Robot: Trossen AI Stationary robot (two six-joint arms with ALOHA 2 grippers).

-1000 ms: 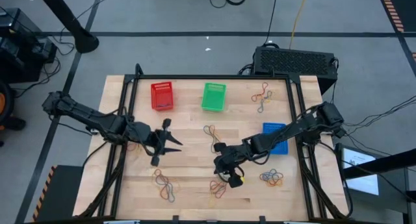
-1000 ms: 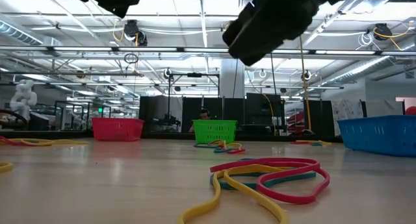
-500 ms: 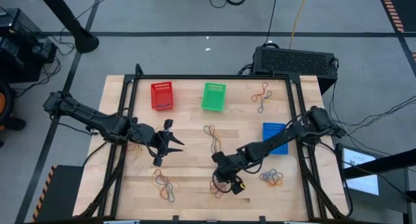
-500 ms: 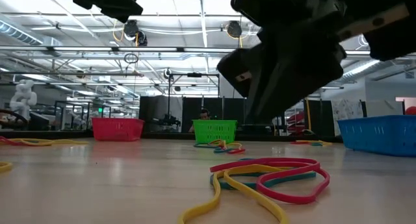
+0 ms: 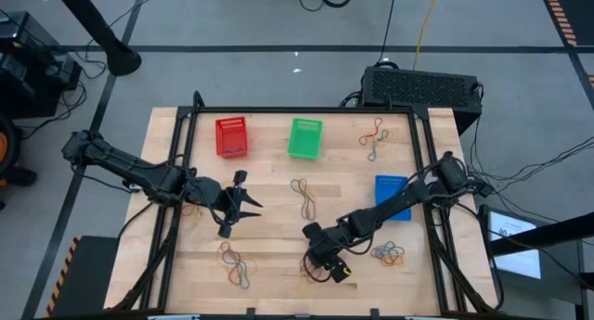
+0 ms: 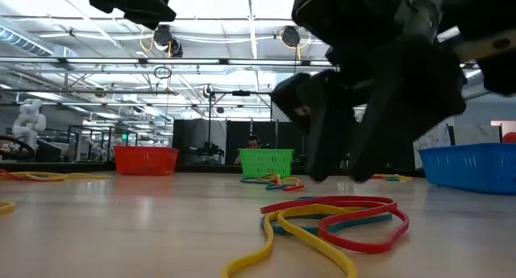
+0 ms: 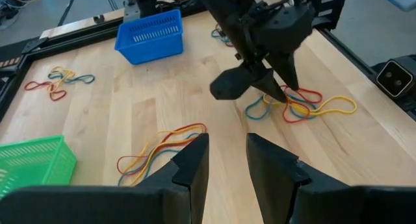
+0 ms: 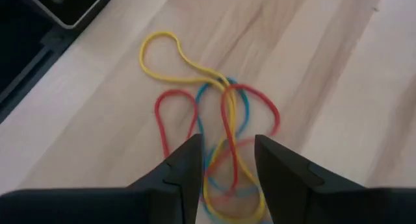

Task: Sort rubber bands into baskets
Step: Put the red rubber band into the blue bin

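My right gripper (image 5: 322, 261) stands open near the table's near edge, fingers pointing down over a tangle of red, yellow and blue rubber bands (image 8: 208, 120) (image 6: 334, 217). I see no touch between them. My left gripper (image 5: 238, 201) waits left of the middle, open with a narrow gap (image 7: 227, 162) and nothing in it. The red basket (image 5: 231, 137) and the green basket (image 5: 304, 137) stand at the far side. The blue basket (image 5: 392, 198) stands at the right.
More rubber band tangles lie at the middle (image 5: 302, 192), far right (image 5: 374, 139), near right (image 5: 388, 255) and near left (image 5: 234, 262). A big black box (image 5: 422, 86) stands beyond the far edge. A black frame (image 5: 190, 116) runs around the tabletop.
My right gripper has gone toward the table's near edge and down, onto the tangle of rubber bands, and has opened. The bands lie as before.
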